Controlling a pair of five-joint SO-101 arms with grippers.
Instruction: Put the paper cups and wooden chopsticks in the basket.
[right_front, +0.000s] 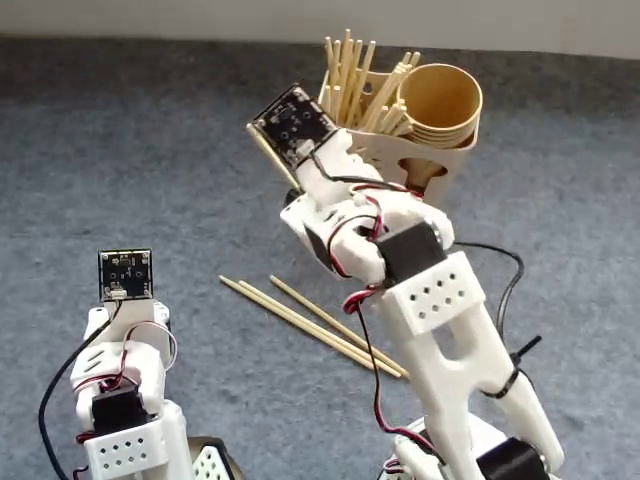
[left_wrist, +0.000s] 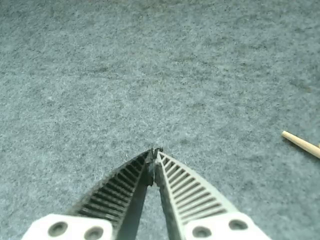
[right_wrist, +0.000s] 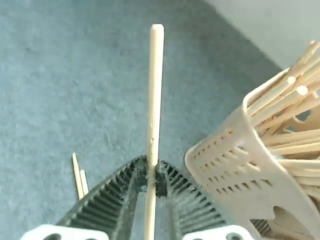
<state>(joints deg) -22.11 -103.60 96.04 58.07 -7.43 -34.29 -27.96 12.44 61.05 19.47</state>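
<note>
The right gripper is pinching one chopstick that pokes way out past its tips. The basket sits just beside it, stuffed with more sticks. Three loose chopsticks lie on the grey carpet.

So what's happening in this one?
The right hand is shut on one chopstick, holding it beside the basket, which already holds cups and a bunch of chopsticks. A few loose chopsticks lie on the carpet. The left hand is shut and empty, over bare carpet.
</note>
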